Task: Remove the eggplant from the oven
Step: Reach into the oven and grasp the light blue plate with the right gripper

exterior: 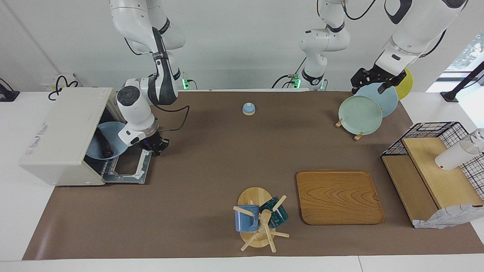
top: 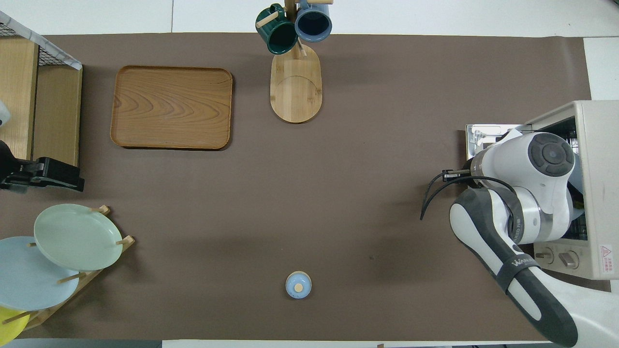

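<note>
Eggplant (exterior: pixel 103 145) lies in a light blue bowl (exterior: pixel 113 141) inside the oven (exterior: pixel 56 132), at the right arm's end of the table. The oven door (exterior: pixel 128 170) is down flat on the mat. The right gripper (exterior: pixel 155 145) is at the door's outer edge, with its fingertips pressed together, and I judge the door-opening step is finished. Next this gripper must let go, open, and reach in to the eggplant. The left gripper (exterior: pixel 372 80) waits wide open and empty over the plate rack (exterior: pixel 357 113)
</note>
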